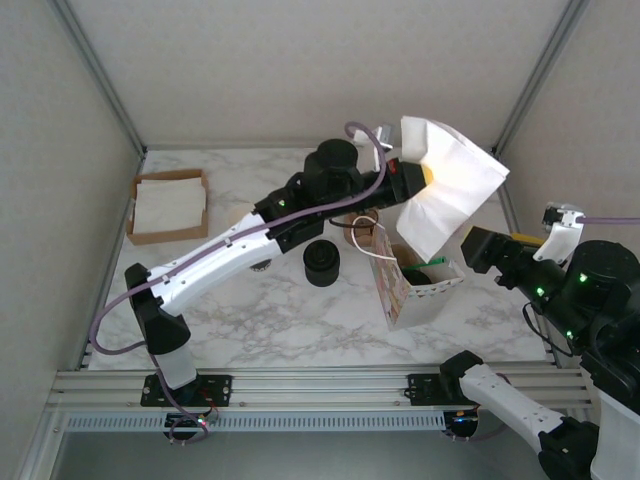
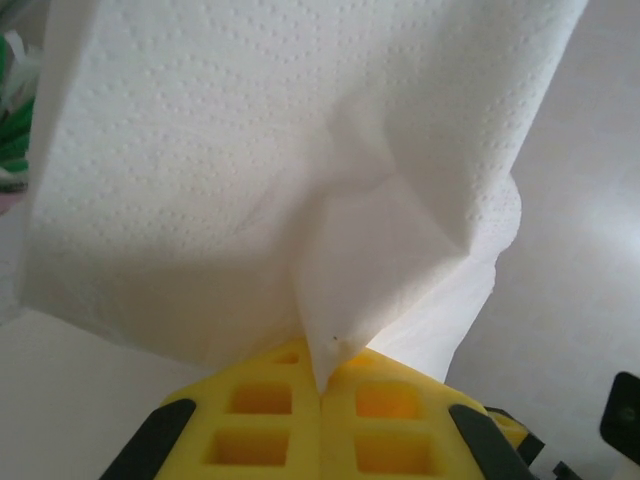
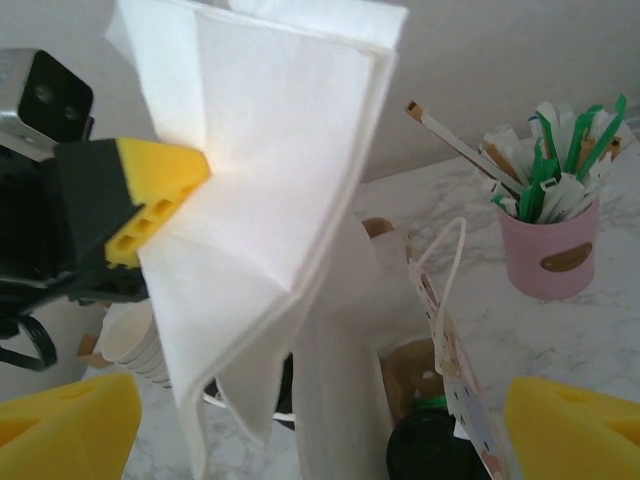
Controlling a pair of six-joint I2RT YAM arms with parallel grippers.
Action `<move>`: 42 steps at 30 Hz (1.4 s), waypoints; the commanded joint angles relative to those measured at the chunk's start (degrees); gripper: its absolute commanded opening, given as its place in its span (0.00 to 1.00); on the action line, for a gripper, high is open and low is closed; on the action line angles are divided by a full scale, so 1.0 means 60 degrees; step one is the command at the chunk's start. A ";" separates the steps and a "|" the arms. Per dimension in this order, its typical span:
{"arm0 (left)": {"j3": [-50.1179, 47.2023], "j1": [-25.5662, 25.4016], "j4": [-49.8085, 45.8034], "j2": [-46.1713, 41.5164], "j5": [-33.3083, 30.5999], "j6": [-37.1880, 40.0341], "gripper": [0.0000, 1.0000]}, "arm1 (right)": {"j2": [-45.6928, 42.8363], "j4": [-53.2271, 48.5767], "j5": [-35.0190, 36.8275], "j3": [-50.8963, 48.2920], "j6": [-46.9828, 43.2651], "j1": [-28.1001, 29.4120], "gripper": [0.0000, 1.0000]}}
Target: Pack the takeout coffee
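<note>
My left claw (image 1: 428, 172) is clamped on a napkin (image 1: 450, 185), pinching it at a crumpled point. The sheet fans out wide and hangs over the open bag (image 1: 400, 295). My right claw (image 1: 480, 252) has its jaws spread wide and holds nothing, just to the right of the bag and close to the napkin's lower corner.

The coffee (image 3: 430, 450) looks to be down in the bag already. I see a round black lid low inside it, though the cup body is hidden.

**What could go wrong**
- The napkin is far broader than the bag's mouth. If I let go from up here it could drift, drape over the rim or slide onto the table (image 1: 270, 310).
- Going down, it may snag on the bag's cord handle (image 3: 440, 255) and drag the light bag over, and the coffee with it.
- My right claw sits close enough that a careless move could bump the bag's wall or catch the hanging sheet.
- My two claws share a tight space above the bag, so they might knock each other.

**Writing**
- The bag's side carries a small printed pattern, but I cannot read any words in it.
- The pink cup (image 3: 550, 250) of stirrers has a dark oval label, too blurred to read.
- The napkin is plain embossed white with no brand on it.
</note>
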 commanded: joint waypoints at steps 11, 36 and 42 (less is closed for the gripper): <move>-0.2432 -0.0161 0.1131 -0.0445 -0.0905 -0.0857 0.00 | 0.0985 -0.1360 0.0288 0.0149 0.0131 0.0047 0.92; -0.3315 -0.0110 0.1699 -0.1030 -0.2284 -0.1293 0.00 | 0.2413 0.0066 -0.2262 -0.0603 -0.0463 -0.3443 0.80; -0.3528 -0.0110 0.1749 -0.1088 -0.2517 -0.1403 0.00 | 0.2411 0.0723 -0.3687 -0.1404 -0.0454 -0.4877 0.71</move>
